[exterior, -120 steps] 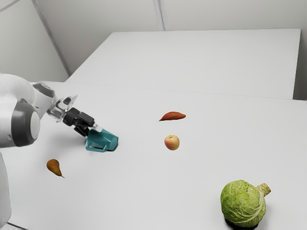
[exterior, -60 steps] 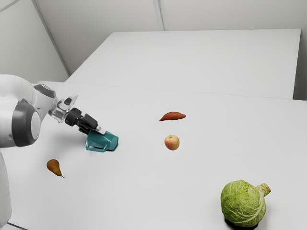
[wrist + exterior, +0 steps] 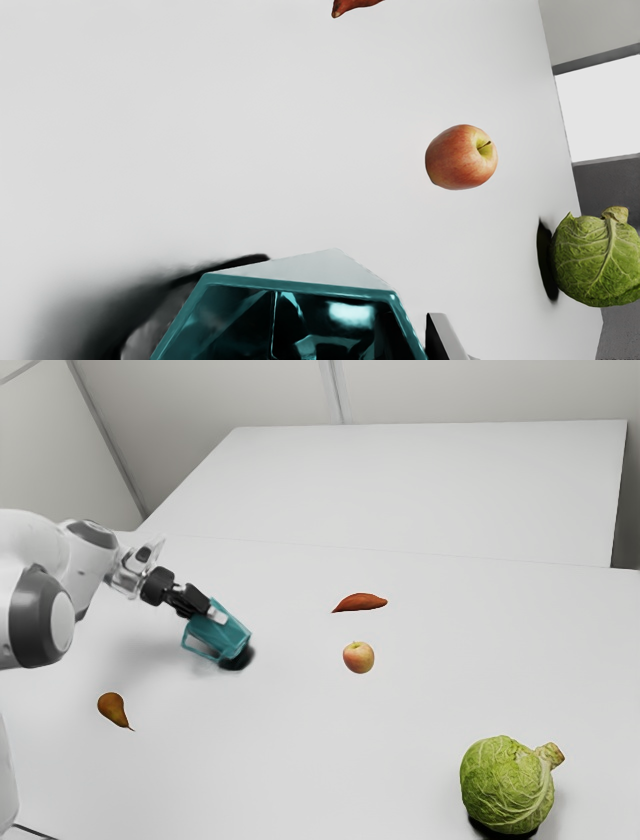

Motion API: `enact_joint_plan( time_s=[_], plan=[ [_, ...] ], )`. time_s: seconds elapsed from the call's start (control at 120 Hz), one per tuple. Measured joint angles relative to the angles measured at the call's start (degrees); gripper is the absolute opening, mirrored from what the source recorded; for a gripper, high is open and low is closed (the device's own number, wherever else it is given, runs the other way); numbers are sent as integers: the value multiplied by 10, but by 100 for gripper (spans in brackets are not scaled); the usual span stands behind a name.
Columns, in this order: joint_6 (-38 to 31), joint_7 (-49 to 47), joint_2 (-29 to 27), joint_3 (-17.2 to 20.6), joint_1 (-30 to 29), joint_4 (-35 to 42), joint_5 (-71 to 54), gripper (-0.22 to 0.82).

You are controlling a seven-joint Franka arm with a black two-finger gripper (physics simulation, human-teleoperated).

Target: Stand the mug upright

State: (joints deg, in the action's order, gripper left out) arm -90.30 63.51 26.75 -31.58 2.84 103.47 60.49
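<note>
Since the earlier frame, the mug has been tipped up from its lying pose, and the gripper has been raised slightly with it and carried a little toward the exterior view's right. The cabbage, the apple, the sweet potato and the pear have been left where they were.

The white table is crossed at the exterior view's left by the arm, which is reached out toward the mug. The cabbage is set well apart from the mug, near the exterior view's lower right corner, with its stalk pointed to that view's right. The mug is held at a slant over the table, neither upright nor flat; its base is aimed down and to the exterior view's right, above a dark shadow, and its handle is turned to that view's lower left. Whether the base is touched by the table cannot be told. The mug is clamped between the fingers, which are kept apart by its width, and in the wrist view its open mouth is faced toward the camera. The apple is placed between the mug and the cabbage. The sweet potato is laid near the apple, and the pear is laid on the arm's side of the mug.
</note>
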Motion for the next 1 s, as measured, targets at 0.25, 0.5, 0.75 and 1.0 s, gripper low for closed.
enact_joint_plan(
  time_s=[0.25, 0.5, 0.75, 1.0],
  plan=[
    [-23, -8, -69, 18, 43, 0, -56, -16],
    [-142, -64, -122, 134, 55, 5, -295, -17],
    [-260, -151, -158, 210, 60, 71, -500, -18],
    [-374, -231, -180, 224, 76, 150, -593, -18]
  ],
)
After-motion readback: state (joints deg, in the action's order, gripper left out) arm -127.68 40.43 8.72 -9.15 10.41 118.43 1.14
